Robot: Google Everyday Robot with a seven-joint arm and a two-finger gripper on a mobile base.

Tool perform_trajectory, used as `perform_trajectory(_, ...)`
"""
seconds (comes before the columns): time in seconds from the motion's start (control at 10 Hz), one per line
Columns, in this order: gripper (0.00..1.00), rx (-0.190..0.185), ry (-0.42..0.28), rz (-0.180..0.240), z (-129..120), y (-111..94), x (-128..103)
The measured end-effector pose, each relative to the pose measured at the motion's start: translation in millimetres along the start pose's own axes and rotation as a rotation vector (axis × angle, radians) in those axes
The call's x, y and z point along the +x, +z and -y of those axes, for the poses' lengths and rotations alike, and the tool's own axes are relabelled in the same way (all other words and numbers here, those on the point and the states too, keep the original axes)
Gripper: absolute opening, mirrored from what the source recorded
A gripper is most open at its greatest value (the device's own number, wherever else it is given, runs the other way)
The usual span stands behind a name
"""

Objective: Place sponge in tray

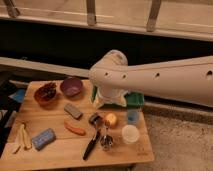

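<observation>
The light-blue sponge (43, 138) lies flat near the front left of the wooden table (60, 152). The green tray (135, 100) stands at the table's back right, and my arm covers most of it. My white arm reaches in from the right. Its gripper (107, 100) hangs over the tray's left part, far from the sponge. The jaws look open and I see nothing held between them. What lies in the tray is hidden behind the arm.
A purple bowl (71, 86) and a brown bowl (46, 93) stand at the back left. A dark grey block (73, 110), a carrot (75, 129), an orange fruit (110, 119), a blue cup (132, 117), a white cup (130, 134) and a black utensil (92, 145) lie mid-table.
</observation>
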Motion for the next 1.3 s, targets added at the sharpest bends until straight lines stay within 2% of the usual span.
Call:
perform_trajectory(0.3, 0.8, 0.0, -0.008, 0.008, -1.0, -0.1, -2.1)
perform_trajectory(0.5, 0.8, -0.007, -0.044, 0.024, -19.9, -2.4, -13.0)
perform_trajectory(0.7, 0.8, -0.01, -0.095, 0.031, -52.3, -1.7, -26.4)
perform_trajectory(0.9, 0.8, -0.015, -0.179, 0.032, -105.7, 1.0, -41.6)
perform_trajectory(1.3, 0.8, -0.031, -0.343, -0.001, -184.0, 14.1, -45.8)
